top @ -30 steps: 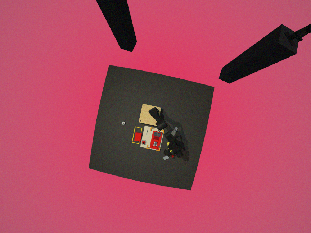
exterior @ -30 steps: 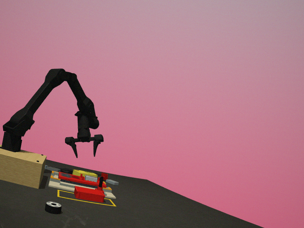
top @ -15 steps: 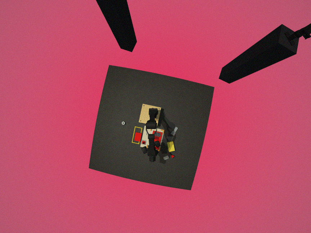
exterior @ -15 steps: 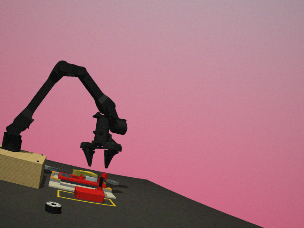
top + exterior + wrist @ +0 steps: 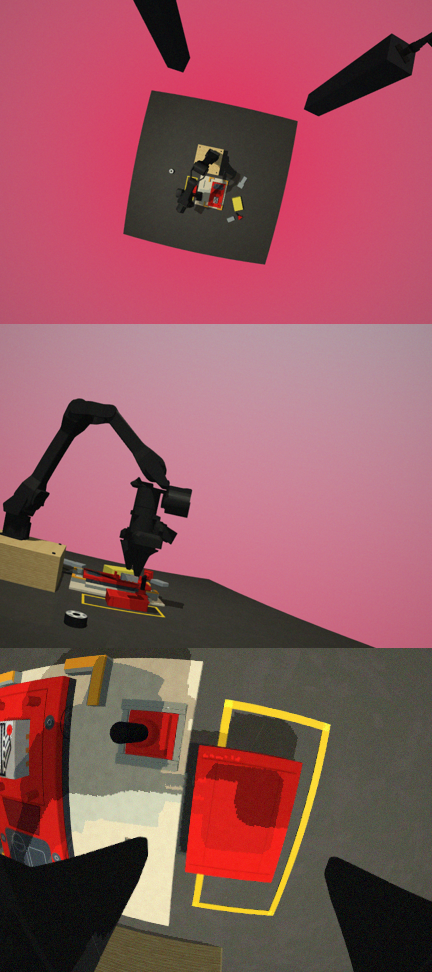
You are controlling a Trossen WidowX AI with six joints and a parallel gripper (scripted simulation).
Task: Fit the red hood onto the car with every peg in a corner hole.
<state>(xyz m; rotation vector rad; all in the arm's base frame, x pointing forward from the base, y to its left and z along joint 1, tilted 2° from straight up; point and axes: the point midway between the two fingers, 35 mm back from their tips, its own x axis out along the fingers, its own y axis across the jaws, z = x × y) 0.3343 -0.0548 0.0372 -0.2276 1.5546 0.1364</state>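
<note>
Overhead, gripper (image 5: 234, 874) open, hood (image 5: 242, 810) below
</note>
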